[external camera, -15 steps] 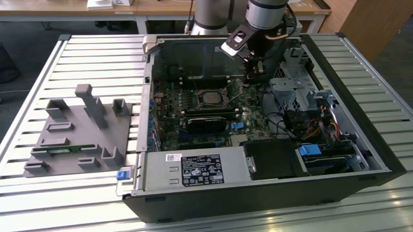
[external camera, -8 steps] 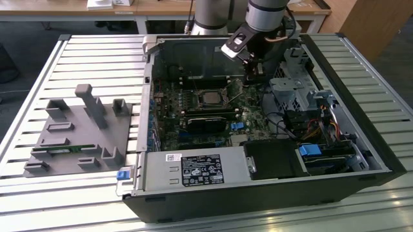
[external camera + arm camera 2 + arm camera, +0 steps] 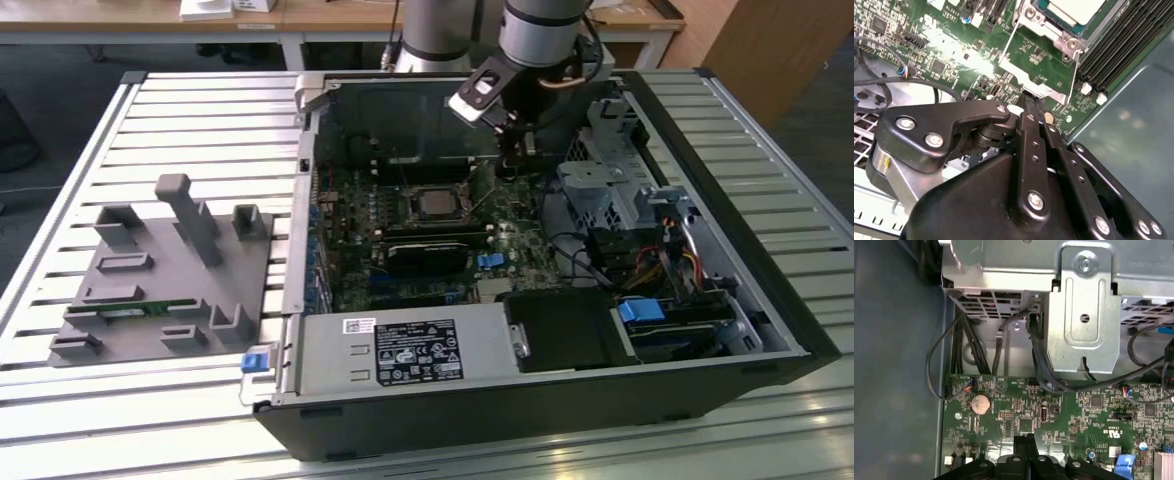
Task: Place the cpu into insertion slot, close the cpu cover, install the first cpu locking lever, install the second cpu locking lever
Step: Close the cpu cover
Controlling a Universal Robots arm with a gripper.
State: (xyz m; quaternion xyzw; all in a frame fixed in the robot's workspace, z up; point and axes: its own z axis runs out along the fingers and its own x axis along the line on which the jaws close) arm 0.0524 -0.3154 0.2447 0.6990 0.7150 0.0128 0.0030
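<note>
Second wrist view, gripper (image 3: 1034,101): black fingers closed together, tips touching the free edge of the thin silver framed cpu cover (image 3: 1051,90).
Cover: swung open, off the socket.
Chip: silver-grey square cpu (image 3: 1074,9) seated in silver-rimmed insertion slot (image 3: 1046,31).

So the cpu (image 3: 1074,9), a small flat square chip with a silver-grey metal face and tan rim, is sitting flat in the insertion slot (image 3: 1053,33), a square socket with a silver metal surround. The cpu cover (image 3: 1040,89), a thin silver metal frame with a cut-out window, isn't down; it's swung up and tilted off the socket.
</note>
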